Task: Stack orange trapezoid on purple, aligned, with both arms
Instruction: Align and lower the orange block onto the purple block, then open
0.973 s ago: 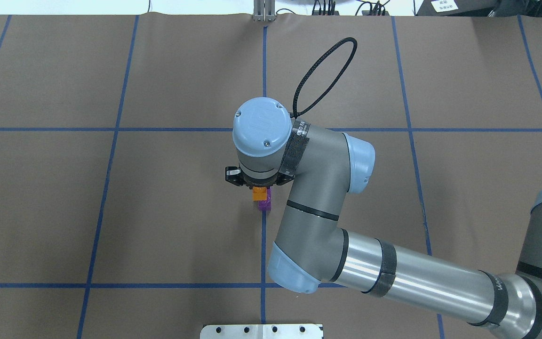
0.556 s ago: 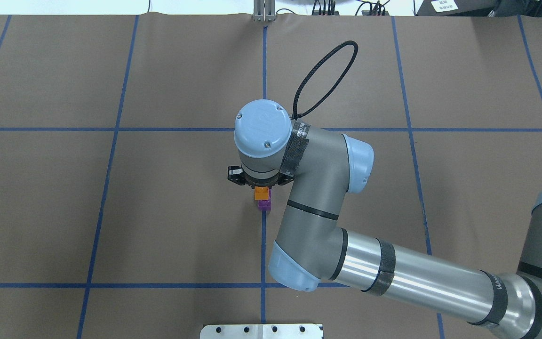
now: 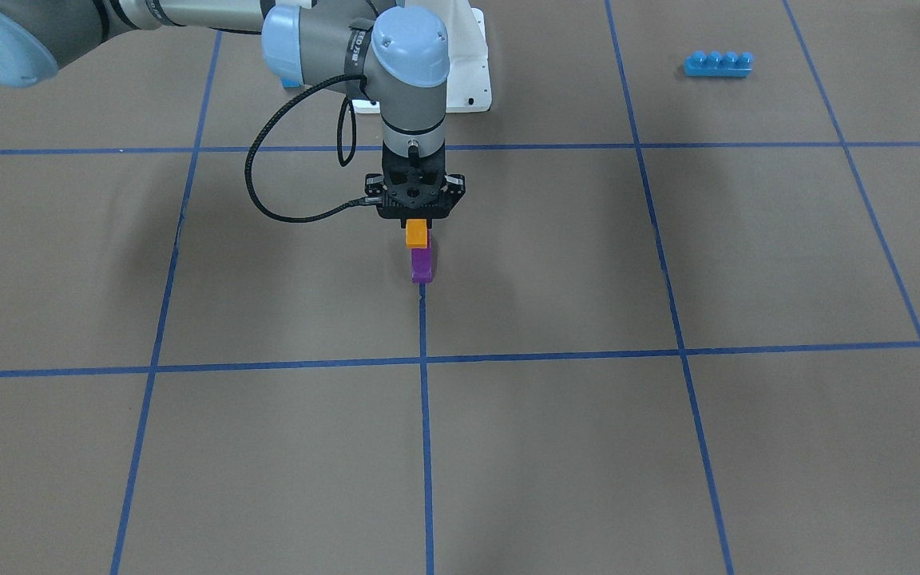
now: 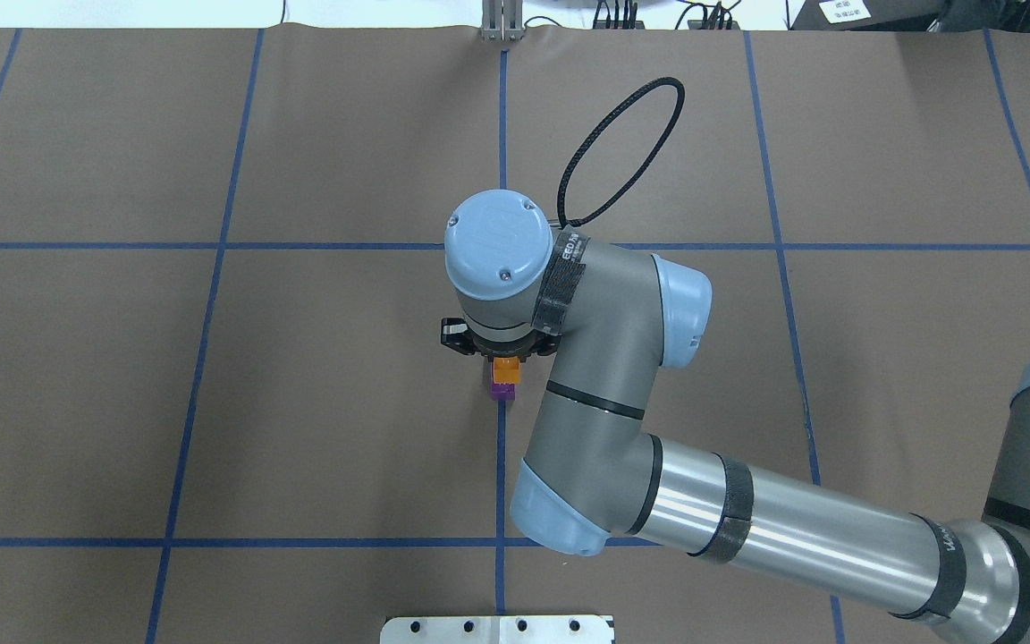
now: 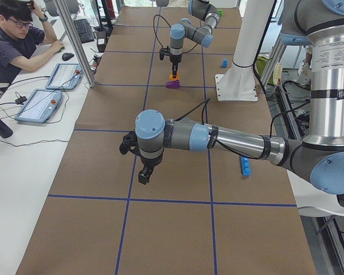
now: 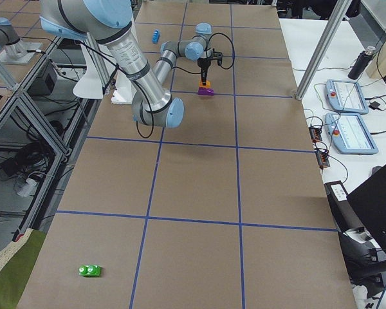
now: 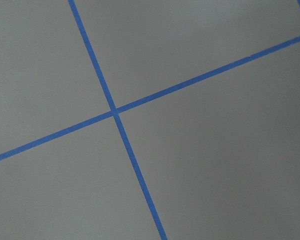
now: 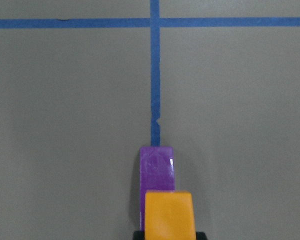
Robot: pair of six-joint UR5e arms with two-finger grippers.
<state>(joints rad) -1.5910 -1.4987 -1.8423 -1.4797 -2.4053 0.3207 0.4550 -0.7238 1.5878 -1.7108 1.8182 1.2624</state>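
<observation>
The orange trapezoid [image 3: 416, 233] hangs directly over the purple [image 3: 422, 265], which lies on the brown table at the end of a blue tape line. My right gripper [image 3: 417, 224] points straight down and is shut on the orange trapezoid. In the right wrist view the orange trapezoid [image 8: 169, 212] covers the near part of the purple [image 8: 157, 167]; whether they touch I cannot tell. The overhead view shows the orange trapezoid [image 4: 506, 368] and the purple [image 4: 503, 391] below the wrist. My left gripper [image 5: 143, 175] hovers over bare table far from both; I cannot tell its state.
A long blue brick [image 3: 717, 63] lies far off toward the robot's left. A small blue brick [image 6: 156, 35] sits near the base, a green toy [image 6: 90, 271] at the table's right end. A person [image 5: 11, 40] sits at the side desk beside control tablets [image 5: 40, 106].
My right gripper with the orange trapezoid has shifted slightly right in the overhead view, bringing it more squarely over the purple. The purple has not moved.
</observation>
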